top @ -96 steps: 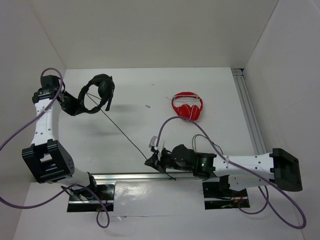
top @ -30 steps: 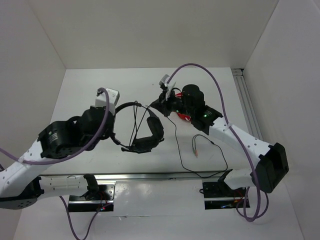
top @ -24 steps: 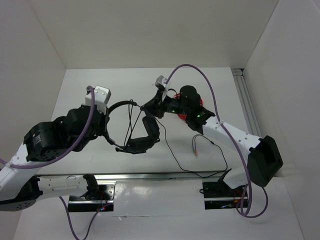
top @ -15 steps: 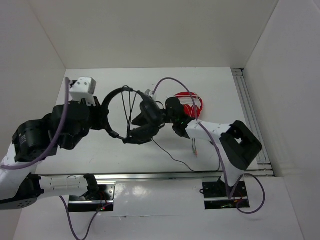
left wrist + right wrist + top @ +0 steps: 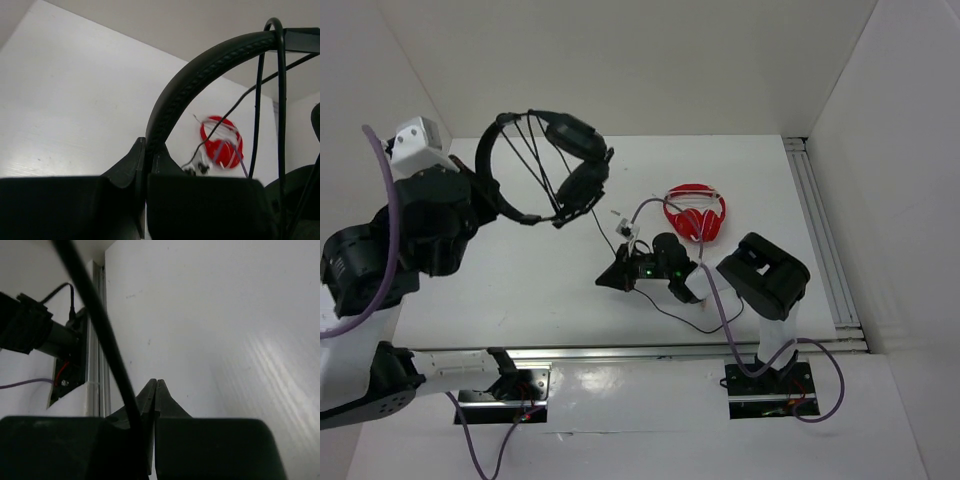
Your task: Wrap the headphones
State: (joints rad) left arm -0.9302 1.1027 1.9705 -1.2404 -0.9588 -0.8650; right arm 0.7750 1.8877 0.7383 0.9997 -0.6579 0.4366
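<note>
Above the white tabletop [image 5: 520, 290], the L arm [image 5: 390, 250] fills the left side, reared up high. The R arm [image 5: 760, 275] is folded low near the front edge. The black headphones [image 5: 570, 133] hang in the air off the L arm, well clear of the tabletop, w/ several strands of cable crossing inside the headband hoop. The L fingers [image 5: 146, 155] are clamped on the headband [image 5: 200, 75], closed hard against it. Red-and-white headphones [image 5: 695, 215] lie flat just behind the R arm. The R fingers [image 5: 156, 387], down close to the tabletop, are pressed together w/ the thin cable [image 5: 95, 320] running in betw. them. From there it stretches up to the headset.
</note>
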